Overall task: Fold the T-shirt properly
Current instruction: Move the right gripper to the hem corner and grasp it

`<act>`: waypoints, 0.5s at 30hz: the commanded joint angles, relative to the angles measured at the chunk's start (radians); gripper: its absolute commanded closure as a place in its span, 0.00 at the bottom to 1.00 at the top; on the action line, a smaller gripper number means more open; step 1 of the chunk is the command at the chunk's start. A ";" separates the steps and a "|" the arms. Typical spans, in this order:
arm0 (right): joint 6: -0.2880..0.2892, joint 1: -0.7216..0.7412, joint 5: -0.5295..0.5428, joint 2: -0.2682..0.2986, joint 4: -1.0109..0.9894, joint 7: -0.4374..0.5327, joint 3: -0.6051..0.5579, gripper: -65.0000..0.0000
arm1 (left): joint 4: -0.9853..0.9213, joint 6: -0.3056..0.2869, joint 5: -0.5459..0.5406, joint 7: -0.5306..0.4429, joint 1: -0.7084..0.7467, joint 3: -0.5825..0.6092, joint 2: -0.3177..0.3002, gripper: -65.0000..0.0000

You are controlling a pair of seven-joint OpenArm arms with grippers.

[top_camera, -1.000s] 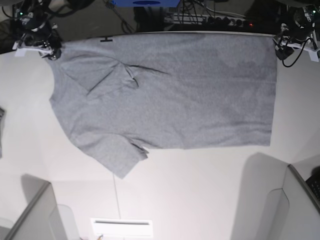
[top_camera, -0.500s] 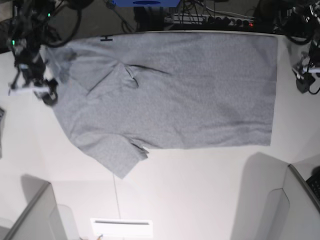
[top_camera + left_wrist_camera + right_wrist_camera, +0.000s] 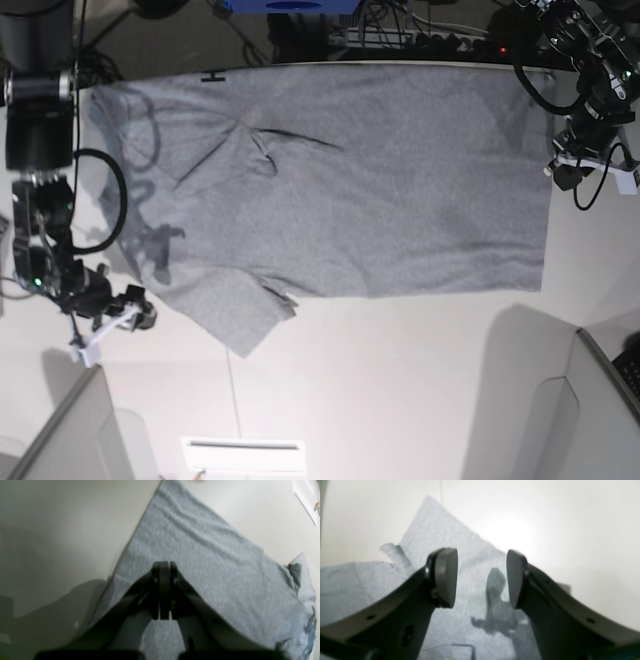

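Both of your arms have left the far corners of the T-shirt (image 3: 340,180) since a second ago. The right hand (image 3: 118,322) has swung down the base view's left side to the near sleeve, and the left hand (image 3: 575,168) has come down beside the hem edge on that view's right. The shirt itself has barely shifted.

You have the T-shirt spread flat on the white tabletop (image 3: 400,380), plain grey side up, collar end toward the base view's left and hem toward its right. The far sleeve lies folded in over the chest, and the near sleeve (image 3: 232,312) points toward the camera with a little tuck at its seam.

Your right hand (image 3: 482,580) stands wide, both pads (image 3: 445,576) apart with grey cloth (image 3: 450,542) and bare tabletop (image 3: 545,517) showing between them; nothing is gripped. Its shadow falls on the fabric below.

Your left hand (image 3: 162,566) is pinched together, fingers (image 3: 163,590) meeting with no gap and no cloth between them. It hangs over the shirt (image 3: 212,562) close to the straight edge, where fabric meets tabletop (image 3: 75,525).
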 commanded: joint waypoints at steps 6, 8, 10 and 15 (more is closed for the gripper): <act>0.169 0.212 0.010 -0.026 -0.269 0.079 -0.246 0.47 | 0.015 -0.001 -0.015 -0.020 -0.004 -0.007 -0.020 1.00; 0.172 0.260 0.010 -0.047 -0.362 0.142 -0.342 0.47 | 0.015 -0.001 -0.011 -0.020 -0.003 -0.009 -0.020 1.00; 0.174 0.304 0.010 -0.069 -0.450 0.199 -0.427 0.47 | 0.012 -0.001 -0.009 -0.020 -0.003 -0.009 -0.021 1.00; 0.174 0.341 0.010 -0.110 -0.580 0.283 -0.490 0.47 | 0.003 -0.001 -0.009 -0.022 -0.001 -0.010 -0.024 1.00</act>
